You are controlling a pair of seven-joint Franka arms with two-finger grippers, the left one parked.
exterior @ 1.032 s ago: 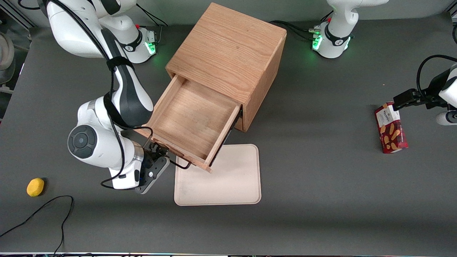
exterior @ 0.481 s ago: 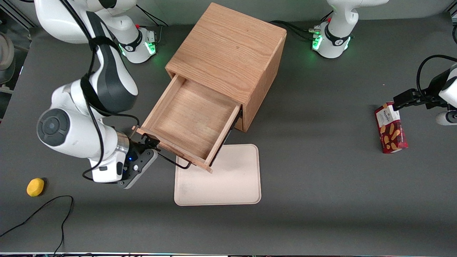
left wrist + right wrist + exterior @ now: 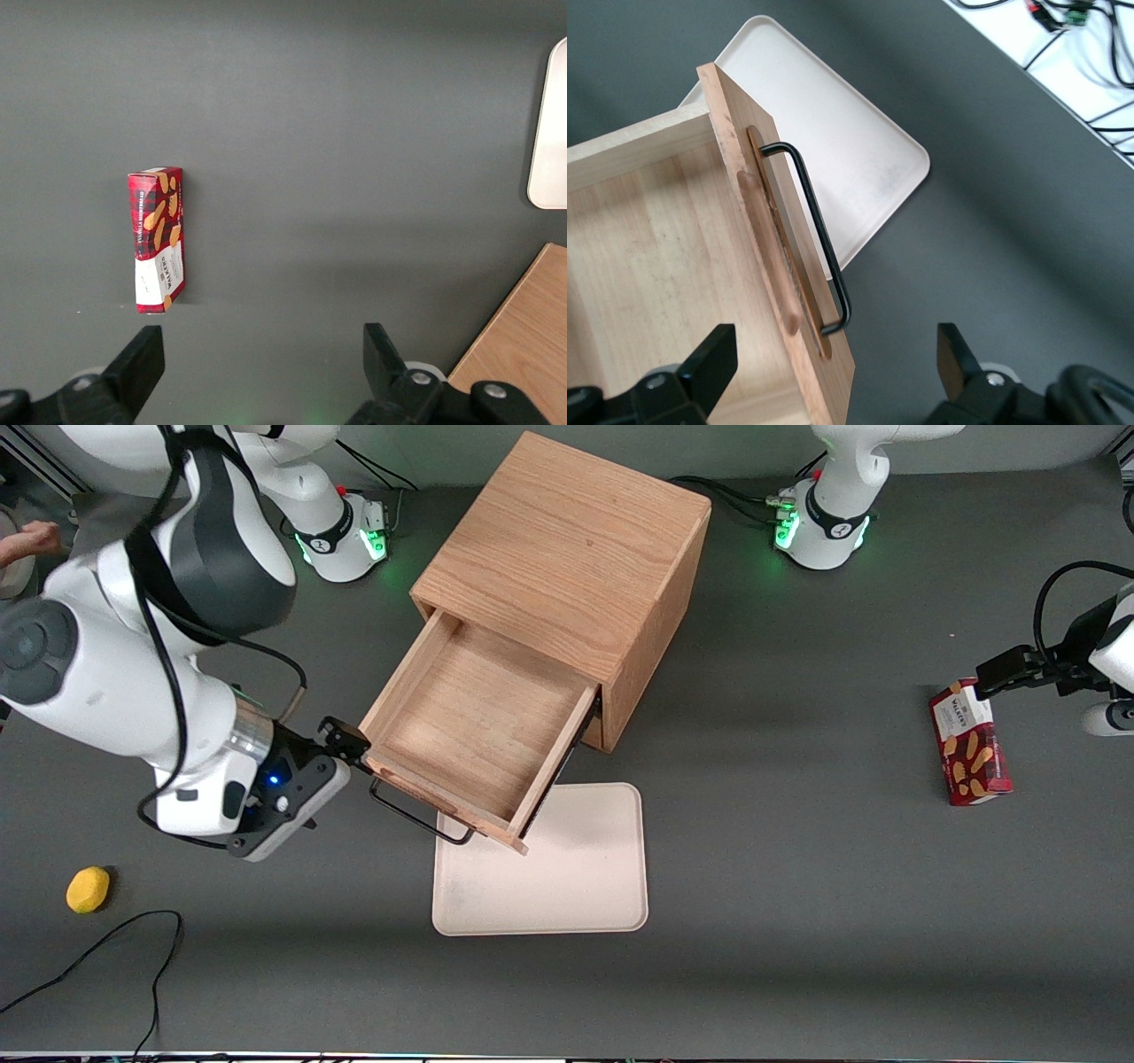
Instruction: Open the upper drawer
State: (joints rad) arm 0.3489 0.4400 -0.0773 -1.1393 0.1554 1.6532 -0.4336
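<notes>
Oak upper drawer [image 3: 474, 731] stands pulled out, so the gripper [image 3: 341, 740], spread open beside its black handle [image 3: 818, 232], should withdraw without snagging it.

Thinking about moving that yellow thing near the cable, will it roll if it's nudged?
Probably. The yellow object looks rounded and slightly oblong, so it would likely wobble off rather than track straight. It looks small and probably light. The open gripper is by the upper drawer, not near it.

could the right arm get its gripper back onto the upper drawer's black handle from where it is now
Probably yes. The gripper is open, just off the end of the upper drawer front, and nothing lies between it and the black handle, which stands clear of the front.
</notes>
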